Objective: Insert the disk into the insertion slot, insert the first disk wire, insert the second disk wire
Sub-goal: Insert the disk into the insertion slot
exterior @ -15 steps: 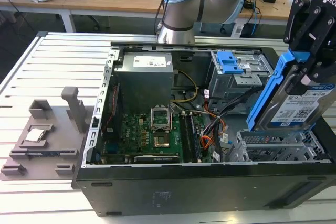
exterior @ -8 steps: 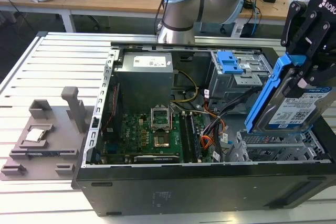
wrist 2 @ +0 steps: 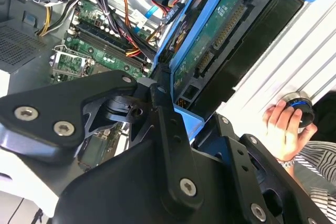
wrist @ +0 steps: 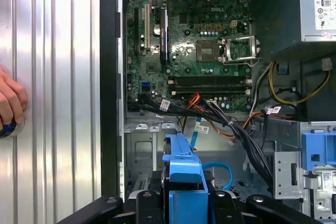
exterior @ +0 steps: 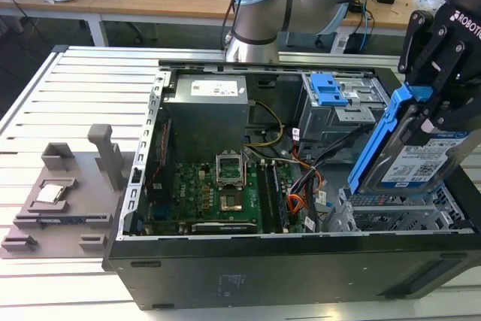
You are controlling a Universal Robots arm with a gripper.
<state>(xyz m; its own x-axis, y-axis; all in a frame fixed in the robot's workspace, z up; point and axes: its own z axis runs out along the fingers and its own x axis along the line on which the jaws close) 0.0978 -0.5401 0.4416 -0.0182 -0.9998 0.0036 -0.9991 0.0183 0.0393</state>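
Exterior view, right-hand side: found the gripper (exterior: pixel 430 107) pinched onto the disk (exterior: pixel 417 159) at the upper edge of its blue carrier (exterior: pixel 376 140), with the drive hung steeply tilted and its label toward the camera. Placed the disk just above the insertion slot (exterior: pixel 391 216), the low perforated cage at the lower right of the open case (exterior: pixel 263 272). Put it near the rim but not yet within the cage; could not tell whether the lower corner touched. Noted the taller grey cage (exterior: pixel 338 110) with its blue latch (exterior: pixel 328 89) just behind, and a bundle of cables (exterior: pixel 308 178) between the slot and the motherboard (exterior: pixel 218 186). Saw, in the second wrist view, the green underside of the disk (wrist 2: pixel 220 40) with its connector edge. Also saw a person's hand (wrist 2: pixel 281 127) on a round black-and-blue knob (wrist 2: pixel 298 107) on the ribbed table (wrist 2: pixel 310 51), well apart from the case. Judged the disk not yet seated, with neither wire seen attached. Judged good execution to call for bringing the tilt down to match the cage walls and centring the carrier between them, clear of the sheet metal. Judged it also to need the lower edge kept off the cables, slow and even pressure, and a firm grip until the carrier was flush.
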